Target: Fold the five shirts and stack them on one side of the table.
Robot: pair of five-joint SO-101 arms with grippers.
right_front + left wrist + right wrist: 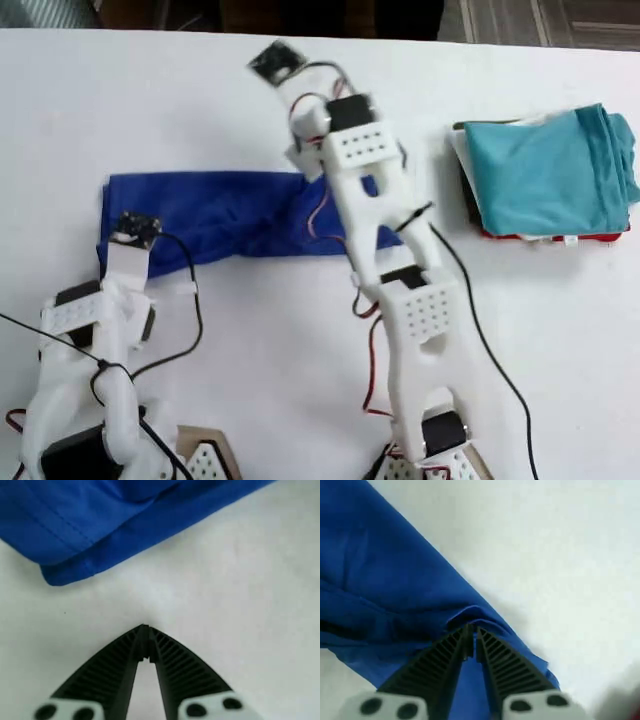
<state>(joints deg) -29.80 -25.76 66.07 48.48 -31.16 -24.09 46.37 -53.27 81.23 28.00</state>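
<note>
A blue shirt [215, 215] lies folded into a long strip across the left half of the white table [260, 350]. My right gripper [471, 630] is shut on a puckered fold at the edge of the blue shirt [385, 590], at the strip's right end under the right arm [365, 165]. My left gripper [145, 630] is shut with nothing in it, just above bare table a short way from a near corner of the blue shirt [75, 525]. A stack of folded shirts with a teal shirt [550, 170] on top sits at the right side.
Cables run from both arms over the table in front of the blue strip. The left arm [95, 315] stands at the near left corner. Bare table stretches along the far edge and in the near right area.
</note>
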